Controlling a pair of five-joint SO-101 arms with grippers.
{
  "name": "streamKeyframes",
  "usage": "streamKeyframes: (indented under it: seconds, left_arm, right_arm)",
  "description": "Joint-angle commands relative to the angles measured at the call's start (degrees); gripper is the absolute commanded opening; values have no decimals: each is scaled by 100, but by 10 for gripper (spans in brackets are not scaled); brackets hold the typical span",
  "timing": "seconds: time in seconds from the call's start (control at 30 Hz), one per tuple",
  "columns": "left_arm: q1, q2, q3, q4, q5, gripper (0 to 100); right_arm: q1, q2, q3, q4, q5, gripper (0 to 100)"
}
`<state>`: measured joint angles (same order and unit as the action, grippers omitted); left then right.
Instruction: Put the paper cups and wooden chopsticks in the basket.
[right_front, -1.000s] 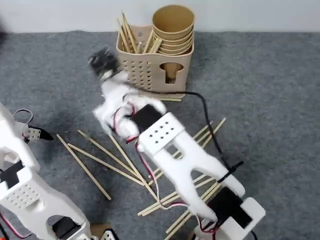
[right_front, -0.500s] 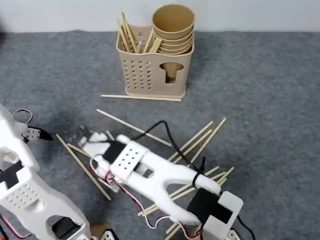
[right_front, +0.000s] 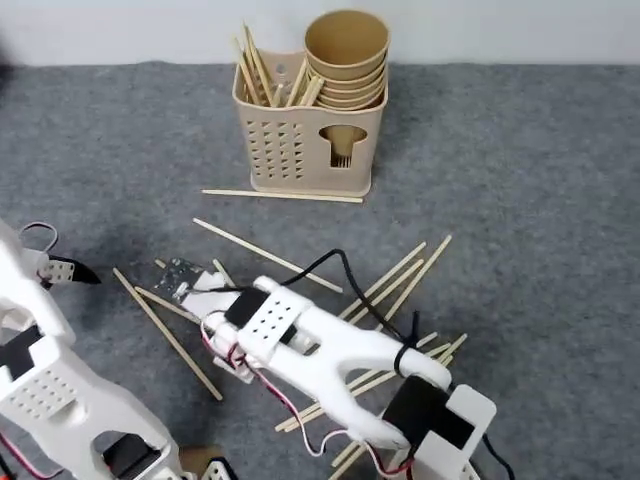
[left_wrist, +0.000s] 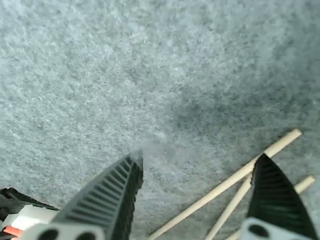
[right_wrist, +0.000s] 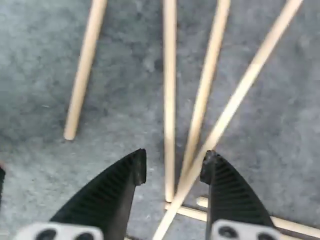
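My right gripper (right_wrist: 172, 167) hangs half open and empty over loose wooden chopsticks (right_wrist: 169, 100) on the carpet (right_front: 520, 150), well apart from the basket (right_front: 290, 150) holding the stacked paper cups (right_front: 346, 45). I'd centre one stick between the jaws, not three, before closing. My left gripper (left_wrist: 200, 165) is wide open, holding nothing.

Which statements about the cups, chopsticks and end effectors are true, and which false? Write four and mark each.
1. The paper cups stand stacked in the basket. True.
2. Every chopstick is in the basket. False: many loose chopsticks lie on the carpet.
3. The right end effector is shut on a chopstick. False: it is open above loose chopsticks.
4. The left end effector is open and holds nothing. True.
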<state>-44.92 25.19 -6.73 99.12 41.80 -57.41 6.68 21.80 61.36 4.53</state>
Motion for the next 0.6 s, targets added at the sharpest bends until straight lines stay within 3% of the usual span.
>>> streamKeyframes:
  seconds: [0.0, 0.47, 0.57]
  left_arm:
    - [-26, -352, 13, 141, -53, 329]
    - [-26, -360, 13, 141, -35, 329]
    - [-35, -369, 13, 141, -35, 329]
  right_arm:
    - [251, 57, -35, -66, 149, 186]
    - [303, 673, -18, -725, 255, 181]
    - [312, 866, -18, -963, 62, 128]
